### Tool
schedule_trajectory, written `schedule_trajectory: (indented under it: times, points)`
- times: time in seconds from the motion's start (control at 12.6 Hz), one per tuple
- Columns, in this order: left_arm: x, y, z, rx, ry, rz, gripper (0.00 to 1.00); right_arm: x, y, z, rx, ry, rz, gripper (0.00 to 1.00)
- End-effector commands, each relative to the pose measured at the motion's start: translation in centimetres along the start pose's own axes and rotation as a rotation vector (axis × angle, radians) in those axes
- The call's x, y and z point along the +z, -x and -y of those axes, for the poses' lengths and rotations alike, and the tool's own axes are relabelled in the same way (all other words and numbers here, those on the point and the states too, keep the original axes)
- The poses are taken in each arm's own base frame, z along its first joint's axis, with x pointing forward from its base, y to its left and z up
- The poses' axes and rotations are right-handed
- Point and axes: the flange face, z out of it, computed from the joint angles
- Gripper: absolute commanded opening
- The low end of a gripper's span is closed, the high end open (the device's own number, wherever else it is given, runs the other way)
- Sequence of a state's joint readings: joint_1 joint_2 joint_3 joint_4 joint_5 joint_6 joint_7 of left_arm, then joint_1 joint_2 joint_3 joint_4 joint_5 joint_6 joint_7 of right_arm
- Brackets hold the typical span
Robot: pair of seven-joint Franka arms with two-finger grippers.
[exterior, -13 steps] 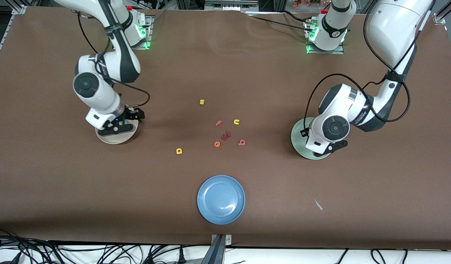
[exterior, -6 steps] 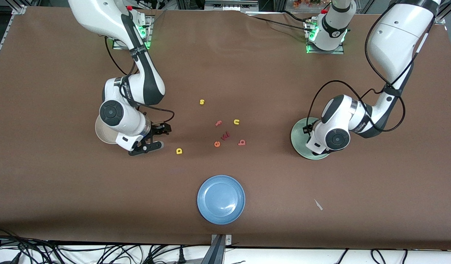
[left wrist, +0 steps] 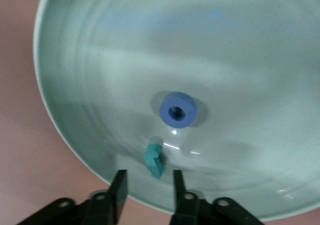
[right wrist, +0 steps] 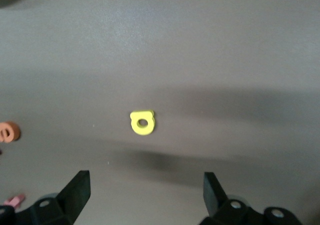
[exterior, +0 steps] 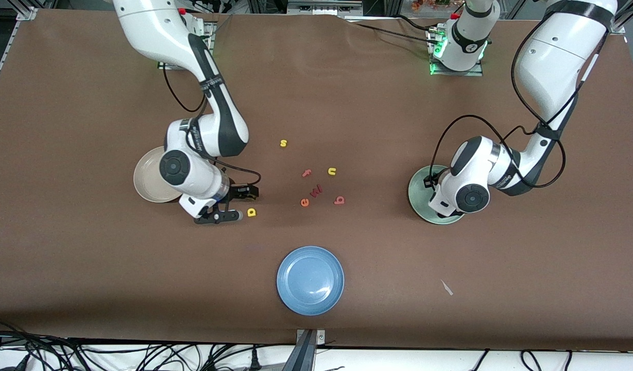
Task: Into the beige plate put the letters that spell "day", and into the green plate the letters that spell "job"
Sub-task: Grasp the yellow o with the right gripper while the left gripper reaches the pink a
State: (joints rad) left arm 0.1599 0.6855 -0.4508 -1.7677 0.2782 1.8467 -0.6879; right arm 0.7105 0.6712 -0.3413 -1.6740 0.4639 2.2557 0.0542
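Right pincer [exterior: 237, 205], low in the frame's left half, hangs wide open and empty over the bench [exterior: 89, 268], the yellow d [exterior: 251, 212] just beside its fingertips. Left pincer [left wrist: 146, 189], at mid-right, hovers partly open and empty over the green plate [exterior: 418, 198], where the teal j [left wrist: 154, 159] lies between its fingers beside the blue o [left wrist: 178, 110]. Salmon b [exterior: 339, 200] lies mid-frame; the beige plate [exterior: 146, 180] sits at left.

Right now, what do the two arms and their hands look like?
Both arms have glossy white shells with dark grey joint bands and round dark caps at the wrist joints. Black cables loop along each forearm. The right hand and left hand are black, each with two flat fingers. Green lights glow at both bases.
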Motion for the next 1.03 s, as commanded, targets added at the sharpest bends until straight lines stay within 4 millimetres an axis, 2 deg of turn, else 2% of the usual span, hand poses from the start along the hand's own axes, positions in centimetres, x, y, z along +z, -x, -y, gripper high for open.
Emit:
schedule_trajectory:
  times: [0.0, 0.08, 0.48, 0.55, 0.63, 0.71, 0.87, 0.95]
  points:
    - [-3.1, 1.0, -0.6, 0.027, 0.013, -0.049, 1.0, 2.2, -1.0, 0.3, 0.059, 0.01, -0.017, 1.0]
    - [-4.3, 1.4, -1.3, 0.039, 0.027, -0.066, 1.0, 3.4, -0.6, 1.2, 0.062, 0.019, -0.014, 1.0]
    - [-11.8, 4.3, -6.0, 0.108, 0.067, -0.155, 1.0, 4.6, -1.9, 2.3, 0.095, 0.024, -0.06, 0.99]
    - [-12.8, 4.7, -6.6, 0.116, 0.072, -0.173, 1.0, 5.0, -2.0, 2.7, 0.085, 0.024, -0.06, 0.98]
    - [-14.2, 4.5, -6.6, 0.118, 0.09, -0.197, 1.0, 5.4, -2.1, 2.6, 0.081, 0.029, -0.058, 0.93]
    - [-15.0, 4.5, -6.7, 0.122, 0.099, -0.21, 1.0, 5.5, -2.1, 2.6, 0.076, 0.03, -0.059, 0.91]
    - [-15.8, 6.4, -9.5, 0.125, 0.103, -0.235, 1.0, 5.5, -2.2, 2.5, 0.075, 0.03, -0.059, 0.79]
    - [-15.4, 7.4, -11.3, 0.071, 0.11, -0.233, 1.0, 5.5, -2.2, 2.5, 0.074, 0.029, -0.059, 0.74]
